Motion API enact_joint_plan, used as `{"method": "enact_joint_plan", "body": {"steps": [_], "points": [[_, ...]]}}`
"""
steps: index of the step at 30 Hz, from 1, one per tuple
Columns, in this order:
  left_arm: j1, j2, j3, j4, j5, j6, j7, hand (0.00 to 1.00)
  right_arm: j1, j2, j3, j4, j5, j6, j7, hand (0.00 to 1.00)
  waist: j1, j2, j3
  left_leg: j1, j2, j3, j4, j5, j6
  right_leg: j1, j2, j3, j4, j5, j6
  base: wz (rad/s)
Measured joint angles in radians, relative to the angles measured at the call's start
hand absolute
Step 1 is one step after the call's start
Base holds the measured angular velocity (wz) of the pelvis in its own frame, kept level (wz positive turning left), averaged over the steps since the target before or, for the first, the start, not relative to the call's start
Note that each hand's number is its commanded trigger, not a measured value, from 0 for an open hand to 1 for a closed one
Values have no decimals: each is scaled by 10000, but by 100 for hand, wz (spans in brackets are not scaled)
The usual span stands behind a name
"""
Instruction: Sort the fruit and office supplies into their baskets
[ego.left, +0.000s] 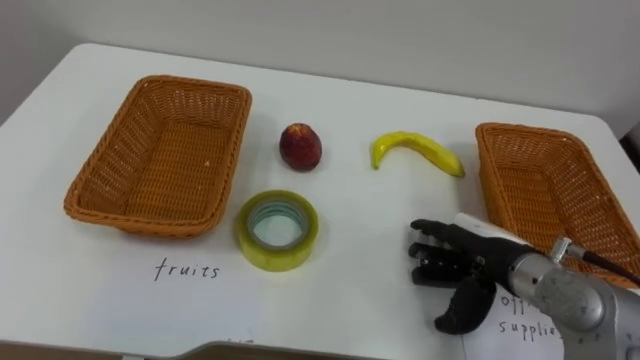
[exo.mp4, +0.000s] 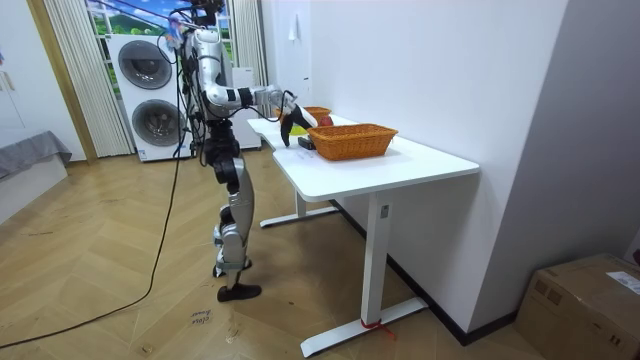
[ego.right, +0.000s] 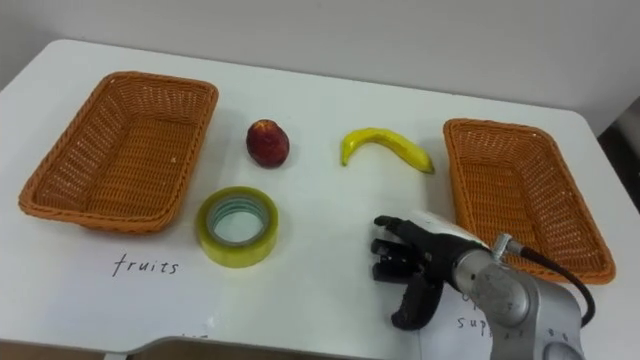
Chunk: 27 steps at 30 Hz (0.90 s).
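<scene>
- Right robot hand (ego.left: 455, 262): reaches in from the lower right and sits low over the front right of the bench (ego.left: 360, 215). Fingers loosely bent and pointing left, thumb spread away toward the near edge. Holds nothing. Can't tell whether it touches the top.
- Tape roll (ego.left: 270, 257): yellow, lies flat with the hole up at front centre. Just right of the left basket's near corner, left of the robot hand and clear of it.
- Apple (ego.left: 300, 147): red, stands on the bench behind the tape roll. Beside the left basket's right wall, not touching it.
- Banana (ego.left: 420, 147): yellow, lies on its side with the curve arching away. Right of the apple, near the right basket's far left corner and outside it. Beyond the robot hand and apart from it.
- Left basket (ego.left: 95, 165): brown wicker, rectangular, at the bench's left. Has a handwritten label (ego.left: 187, 269) on the bench in front of it.
- Right basket (ego.left: 497, 175): same wicker, at the bench's right, just past the robot hand's wrist. Has a written paper slip (ego.left: 525, 322) in front of it, partly under the forearm.
- Room view: stands upright at the bench's side toward the room view's left, facing the bench with the right arm held out over it. Stacked washing machines (exo.mp4: 150, 95) behind, cardboard box (exo.mp4: 585, 300) on the floor at the far right.
</scene>
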Motion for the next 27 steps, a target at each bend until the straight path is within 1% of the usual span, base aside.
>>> {"method": "enact_joint_plan", "body": {"steps": [6,11,15,27], "points": [[23,0,-20,0,7,1,0,0,31,30,64,0,-165,6,-25,0,7,-11,-6,-1,-1,0,-1,1,1,-1,-2,-6,-5,-1,2,0],[41,-2,-63,0,6,6,7,0,31,44,162,0,-354,28,-39,0,9,-45,-30,-2,-2,-1,-2,1,1,2,0,-46,-6,-1,2,0],[77,-6,-105,0,7,8,122,0,31,46,282,0,-379,150,-93,0,6,-82,-55,-1,-1,-1,-1,1,2,3,0,-47,-6,0,2,0],[192,-7,-106,-2,8,55,311,0,29,46,351,33,-627,238,-121,0,12,-99,-43,71,-6,-8,-2,2,3,32,-12,-40,1,1,4,0]]}}
